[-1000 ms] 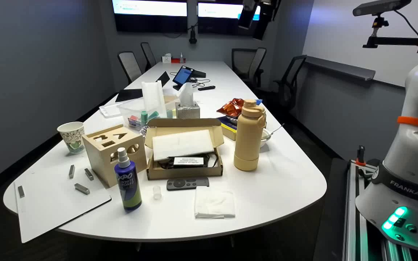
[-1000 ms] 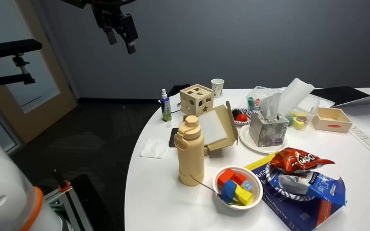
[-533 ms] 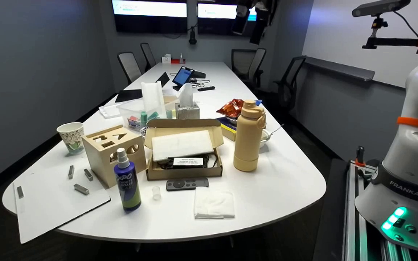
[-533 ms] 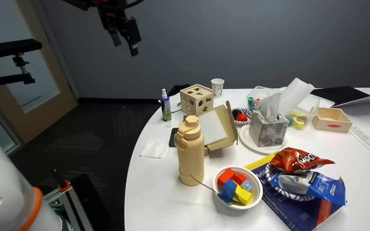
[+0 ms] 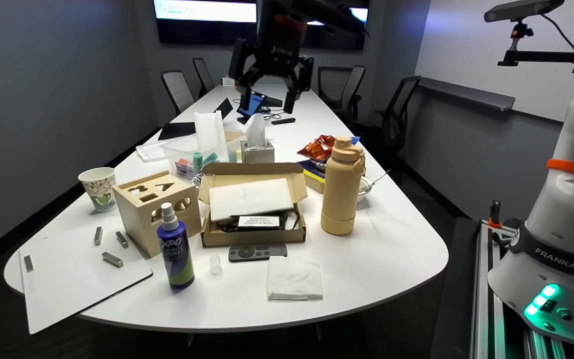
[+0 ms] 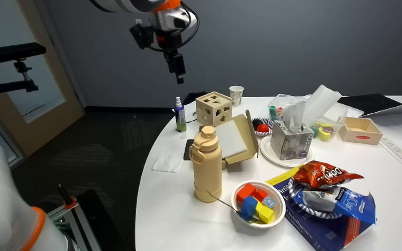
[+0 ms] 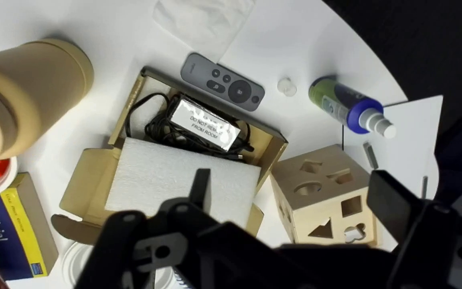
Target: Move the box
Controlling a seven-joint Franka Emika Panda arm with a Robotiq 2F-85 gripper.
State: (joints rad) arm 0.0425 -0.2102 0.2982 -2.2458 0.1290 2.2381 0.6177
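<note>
The box (image 5: 132, 214) is a pale wooden cube with dark shaped holes. It stands on the table in both exterior views (image 6: 214, 108), between the paper cup, the blue bottle and the cardboard tray-box. In the wrist view the box (image 7: 307, 212) sits below the gap of the jaws, its lower edge hidden by the gripper. My gripper (image 5: 268, 101) is open and empty, high above the table. In the wrist view the fingertips of the gripper (image 7: 293, 188) stand wide apart, the gap spanning the box's width in the picture. It also shows in an exterior view (image 6: 179, 76).
A blue spray bottle (image 5: 176, 259) stands close in front of the box. The brown cardboard tray-box (image 5: 252, 239) lies beside it, with the tall tan jug (image 5: 339, 194) beyond. A paper cup (image 5: 100, 189) stands behind the box. A whiteboard (image 5: 77, 294) bears several small metal pieces.
My gripper has moved left and lower in an exterior view, and right and lower in an exterior view, towards the box's side. It has also turned. The box has not moved.
</note>
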